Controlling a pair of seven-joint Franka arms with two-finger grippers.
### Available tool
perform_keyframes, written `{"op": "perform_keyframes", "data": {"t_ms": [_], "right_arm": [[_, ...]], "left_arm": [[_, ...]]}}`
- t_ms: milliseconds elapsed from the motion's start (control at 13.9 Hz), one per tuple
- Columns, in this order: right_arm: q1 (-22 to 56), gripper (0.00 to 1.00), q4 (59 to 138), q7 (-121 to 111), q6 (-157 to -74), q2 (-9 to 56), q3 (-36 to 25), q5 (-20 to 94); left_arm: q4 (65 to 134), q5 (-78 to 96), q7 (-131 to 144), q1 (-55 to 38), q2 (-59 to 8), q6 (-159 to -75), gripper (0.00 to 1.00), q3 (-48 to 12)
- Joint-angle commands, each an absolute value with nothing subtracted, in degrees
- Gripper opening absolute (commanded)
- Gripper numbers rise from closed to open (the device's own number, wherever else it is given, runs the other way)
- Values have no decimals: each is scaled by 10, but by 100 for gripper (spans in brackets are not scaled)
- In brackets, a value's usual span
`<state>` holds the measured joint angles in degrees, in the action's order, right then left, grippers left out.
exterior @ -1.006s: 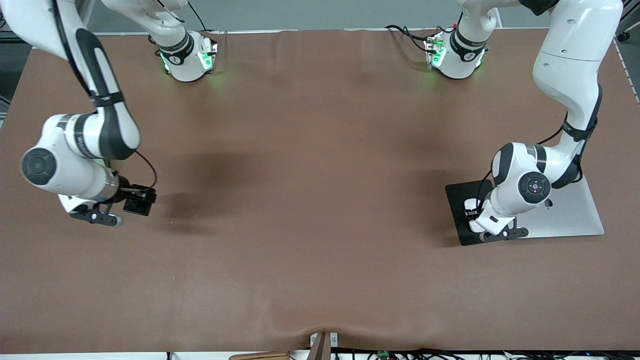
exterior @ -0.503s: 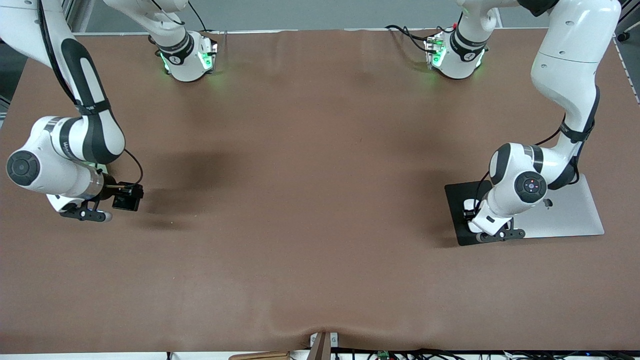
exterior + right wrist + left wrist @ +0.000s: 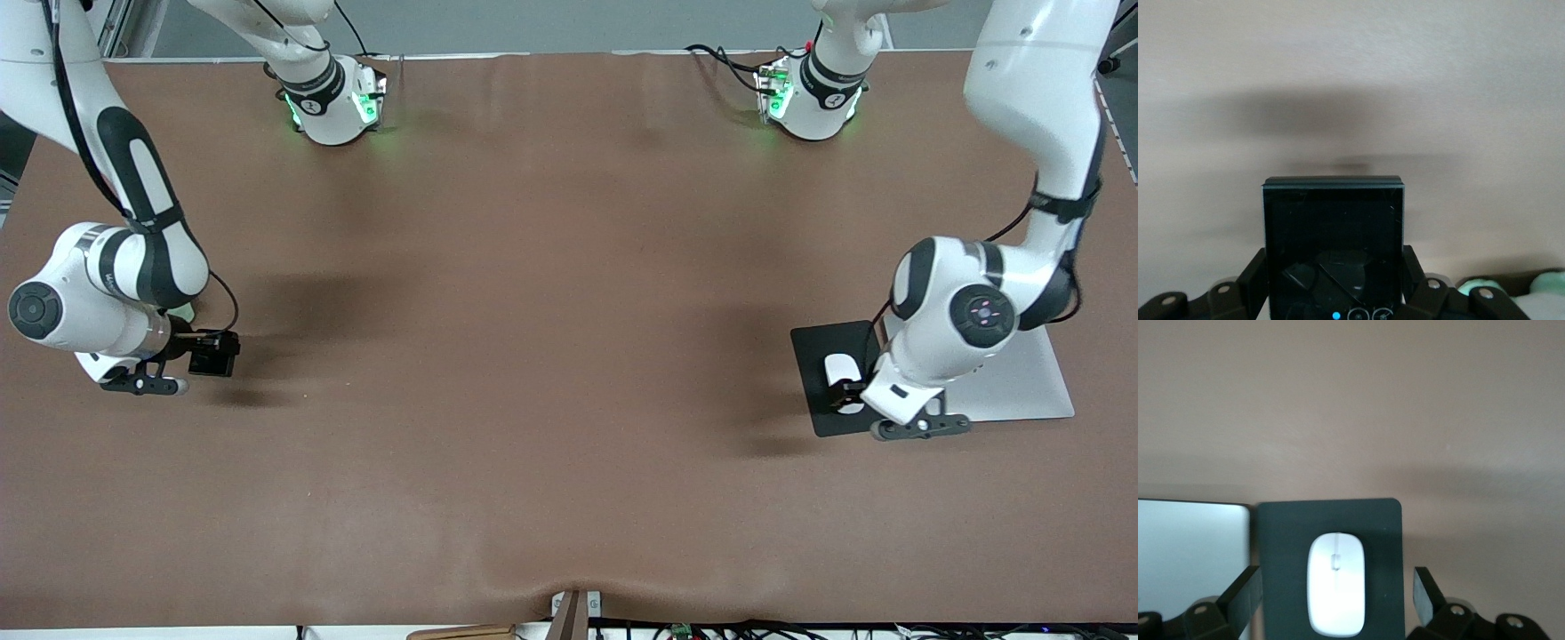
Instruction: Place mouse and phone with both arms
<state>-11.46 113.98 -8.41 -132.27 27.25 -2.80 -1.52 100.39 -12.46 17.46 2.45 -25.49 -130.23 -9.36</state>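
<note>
The white mouse (image 3: pixel 837 368) lies on a black mat (image 3: pixel 818 342) near the left arm's end of the table. My left gripper (image 3: pixel 849 396) is open above it. In the left wrist view the mouse (image 3: pixel 1336 583) lies on the mat (image 3: pixel 1331 520) between my spread fingers (image 3: pixel 1425 593), which do not touch it. My right gripper (image 3: pixel 200 348) is shut on the black phone (image 3: pixel 213 353) and holds it above the brown table near the right arm's end. In the right wrist view the phone (image 3: pixel 1333 240) sits clamped flat between both fingers (image 3: pixel 1253 280).
A silver slab (image 3: pixel 1022 382) lies beside the mat, partly under the left arm; it also shows in the left wrist view (image 3: pixel 1191 547). A pale green thing (image 3: pixel 1545 283) lies under the right arm. The brown table cover (image 3: pixel 551 356) spans the middle.
The left arm has lifted and swung away from the mouse, which stays on the mat and shows more. The right gripper has carried the phone farther toward the right arm's end.
</note>
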Motion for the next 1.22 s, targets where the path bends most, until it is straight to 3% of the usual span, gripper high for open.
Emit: {"op": "perform_keyframes", "data": {"t_ms": [0,216,287,359,431,719,934,1150], "right_arm": [[-132,3,1142,-87,-1328,284,-15,-29],[-142,12,1141,-86,-1328,306,-14,-29],[-142,20,1141,-86,-1327,309,-14,-29],[-142,56,1141,-86,-1326,313,-15,-29],[-140,100,1141,-83,-1325,314,-15,-29],[-133,100,1116,-80,-1282,304,-12,-28],[-113,100,988,-81,-1136,303,-11,-28],[-87,100,873,-82,-1050,301,-11,-29]], "left_arm": [[930,-128,170,30,-222,-1196,100,-99],[852,-118,170,31,-201,-1082,100,-100],[840,-100,169,32,-186,-1058,100,-98],[841,-87,168,33,-165,-1042,100,-98],[841,-78,166,37,-144,-1022,100,-97],[841,-66,159,36,-79,-956,100,-100],[847,-54,108,25,-47,-937,100,-91],[850,-40,82,-30,-29,-910,100,-31]]}}
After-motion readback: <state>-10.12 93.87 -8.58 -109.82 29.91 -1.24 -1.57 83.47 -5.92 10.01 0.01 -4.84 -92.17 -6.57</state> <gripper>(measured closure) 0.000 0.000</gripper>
